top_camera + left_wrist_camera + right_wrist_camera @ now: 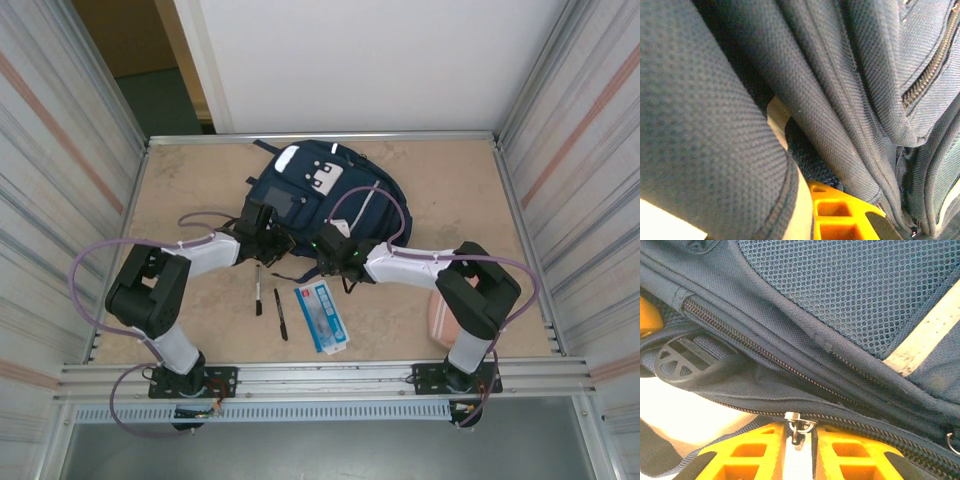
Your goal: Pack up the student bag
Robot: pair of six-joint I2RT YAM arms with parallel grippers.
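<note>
Tan, kinda marbled counter (450, 180), boxed in by a ribbed grey left wall (60, 140) and right wall (590, 130), faint orange stripes on both. Plain white panel (370, 60) at the far end, open gap (150, 95) far left, aluminium rail (330, 376) along the near edge.

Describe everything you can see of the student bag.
The student bag is a navy woven-fabric backpack with white front patches, thin white stripes, mesh panels and metal zips. It lies flat, front up, on the table toward the far edge, straps loose. The left gripper is shut among its folds at the near left; the right gripper straddles a zip pull on its near edge.
</note>
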